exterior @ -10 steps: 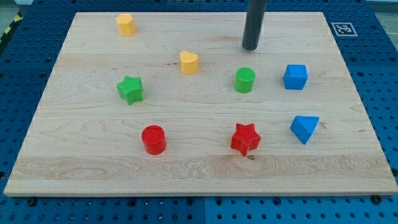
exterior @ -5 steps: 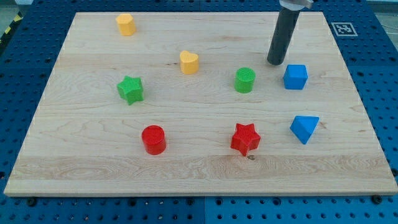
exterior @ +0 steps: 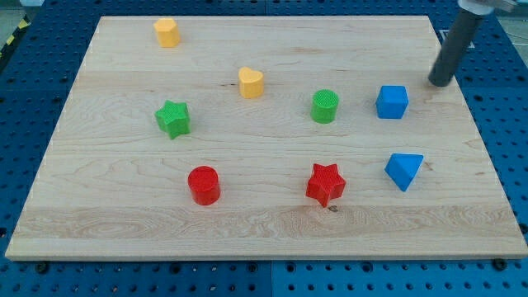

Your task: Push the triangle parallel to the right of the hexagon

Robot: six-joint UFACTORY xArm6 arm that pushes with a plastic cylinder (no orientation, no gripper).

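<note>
The blue triangle (exterior: pixel 403 170) lies near the board's right edge, low in the view. The yellow hexagon (exterior: pixel 167 32) sits at the board's top left. My tip (exterior: pixel 440 82) rests near the board's right edge, up and to the right of the blue cube (exterior: pixel 392 101) and well above the triangle. It touches no block.
A yellow heart (exterior: pixel 251 82), a green cylinder (exterior: pixel 325 106) and a green star (exterior: pixel 173 119) stand across the middle. A red cylinder (exterior: pixel 203 185) and a red star (exterior: pixel 325 183) stand lower down. The wooden board (exterior: pixel 264 223) lies on a blue pegboard.
My tip has moved right and slightly down, from above the green cylinder, past the blue cube, to the board's right edge. No block has moved.
</note>
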